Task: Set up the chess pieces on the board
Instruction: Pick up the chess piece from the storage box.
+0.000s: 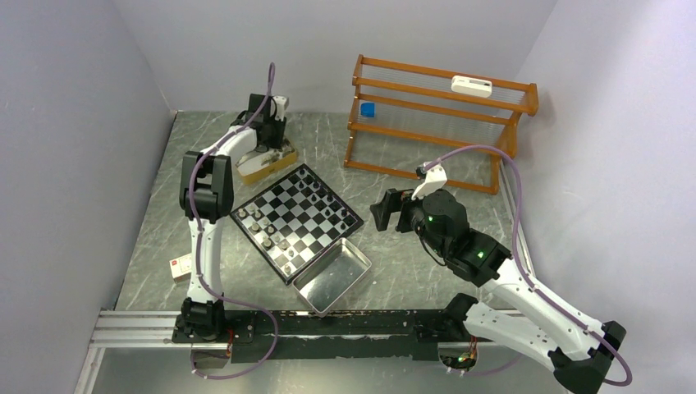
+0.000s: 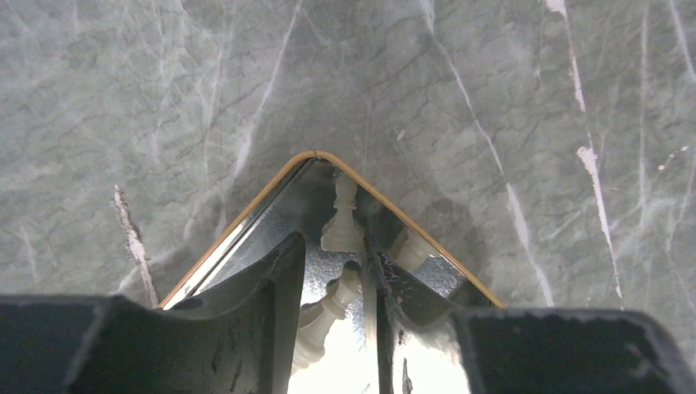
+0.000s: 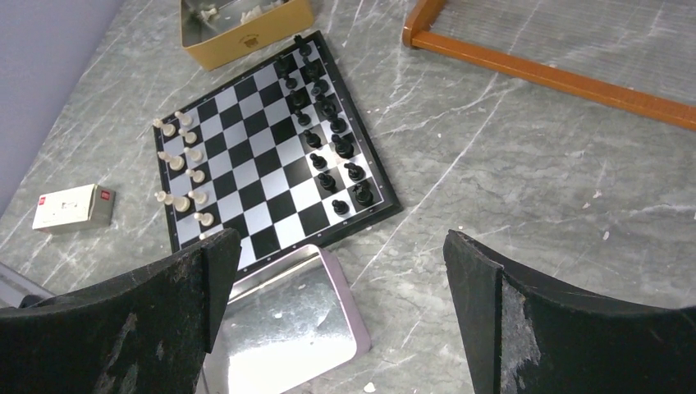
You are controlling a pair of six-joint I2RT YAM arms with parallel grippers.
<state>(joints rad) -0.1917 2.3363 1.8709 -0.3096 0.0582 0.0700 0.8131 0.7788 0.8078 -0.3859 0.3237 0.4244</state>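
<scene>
Locate the grey marbled table [image 1: 410, 263] beneath all other items. Find the wooden rack [image 1: 435, 123] at 1 o'clock on the table, by the back wall, well apart from the board [image 1: 299, 217]. Locate the board at table centre, turned so that one corner points to 12 o'clock. Find the metal tray [image 1: 361, 264] at 5 o'clock of the board, just beside its rim. Find the gold box [image 1: 261, 171] at 11 o'clock of the board, near its far corner.

Note the right gripper [image 1: 396, 212] at 3 o'clock of the board, above the table, jaws spread wide with nothing between them. Note the left gripper [image 1: 271, 135] lowered into a corner of the gold box, jaws narrowed to a slim gap with a lying piece [image 2: 327, 316] in it. Cannot tell whether clamped or merely straddled.

Find the small carton [image 1: 180, 265] at 8 o'clock of the board, well apart.

Locate the chess pieces last:
- black pieces [image 3: 345, 149] in two rows along the board's 2 o'clock edge
- cream pieces [image 3: 175, 162] along the opposite 8 o'clock edge
- further cream ones in the gold box, one lying [image 2: 341, 217] just ahead of the left fingertips
</scene>
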